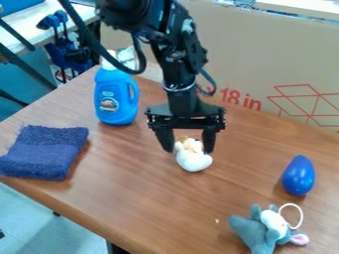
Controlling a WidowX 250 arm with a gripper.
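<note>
Brown cardboard (pixel 242 49) with red printed lines stands behind a wood-grain counter (pixel 132 186), and at the upper left a pale work surface (pixel 27 34) and some dark blue equipment (pixel 61 49) show above a bluish floor (pixel 25 211). Over the middle of the counter hangs the black two-finger gripper (pixel 189 144), pointing down from the black robot arm (pixel 175 59) that enters at the top edge, with a black cable looping beside it. Its fingers are released, standing apart on either side of the upper part of a small, rounded white object (pixel 193 161) with a yellowish-brown patch at its top; whether either one touches it cannot be told. The lower part of this white object bulges out beneath them, toward the camera. To the left of the gripper and farther back, an upright blue plastic bottle (pixel 116 96) with a white cap, a side handle and a coloured label stands near the cardboard. At the left edge of the view lies a folded, dark blue terry cloth (pixel 45 151). Toward the right is a smooth, glossy blue egg-shaped object (pixel 299 176). Nearer the camera lies a grey plush toy (pixel 255 230) with a white part, a pink tip and a thin white loop (pixel 301 216).
</note>
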